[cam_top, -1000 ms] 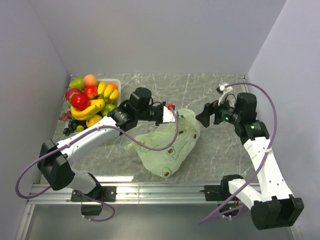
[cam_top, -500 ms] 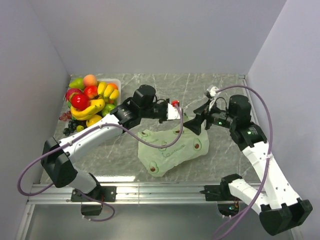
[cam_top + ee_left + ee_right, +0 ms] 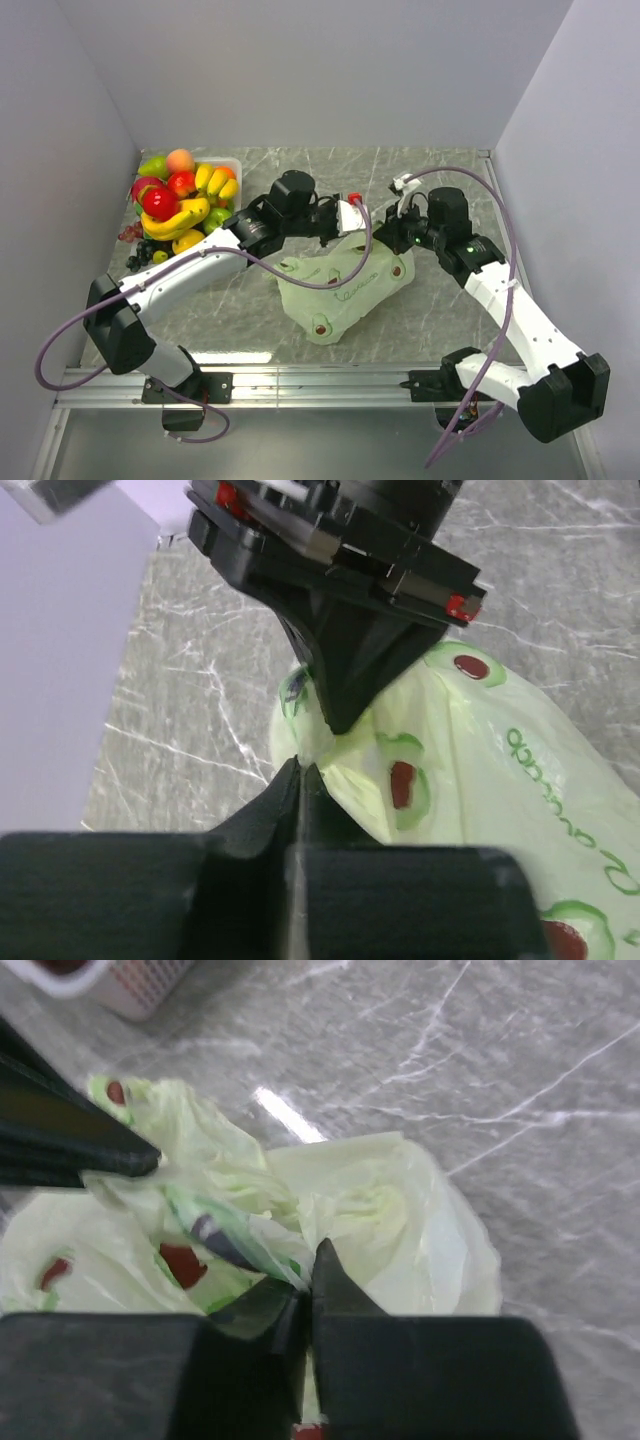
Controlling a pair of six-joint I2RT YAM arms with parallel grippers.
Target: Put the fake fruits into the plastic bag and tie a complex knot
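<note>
Top external: the crinkly pale-green plastic bag (image 3: 345, 290) lies in the middle of the desk (image 3: 450, 180), long axis running near-left to far-right. The left claw (image 3: 297, 772) and right claw (image 3: 308, 1278) are each clamped on its far-right end.

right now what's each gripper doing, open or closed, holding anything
left gripper: jaws closed, pinching the plastic bag
right gripper: jaws closed on a fold of the plastic bag

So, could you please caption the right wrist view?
Right gripper pinches the plastic bag; left gripper grips it opposite.
</note>
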